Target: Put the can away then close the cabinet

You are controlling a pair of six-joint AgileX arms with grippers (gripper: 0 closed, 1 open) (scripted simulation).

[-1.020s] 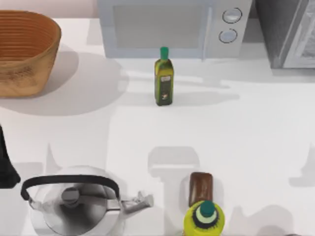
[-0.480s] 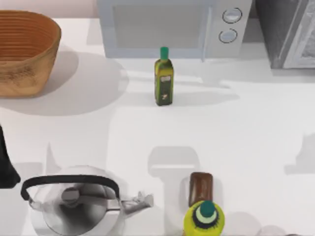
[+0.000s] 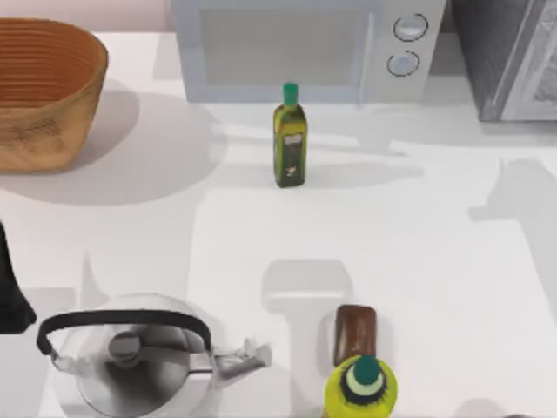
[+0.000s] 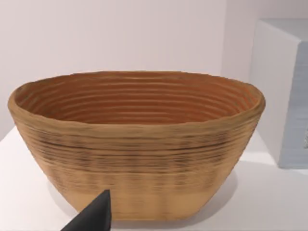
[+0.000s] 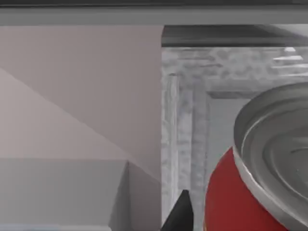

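The red can (image 5: 226, 197) with its silver top looms close in the right wrist view, and my right gripper (image 5: 240, 222) is shut on it; one dark fingertip (image 5: 179, 214) shows beside it. Behind the can stands the cabinet's pale framed panel (image 5: 185, 120) with a dark interior above. In the top view the cabinet (image 3: 509, 52) sits at the far right corner, cut off by the edge. My left arm (image 3: 9, 292) is parked at the table's left edge, facing the basket.
A woven basket (image 3: 43, 91) stands far left, a microwave (image 3: 305, 48) at the back centre, and a green oil bottle (image 3: 290, 135) in front of it. Along the near edge sit a kettle (image 3: 130, 357), a brown block (image 3: 355, 333) and a yellow teal-capped bottle (image 3: 361, 387).
The arm's shadow on the right of the table has slid from the near right toward the cabinet. The things on the table and the left arm have stayed put.
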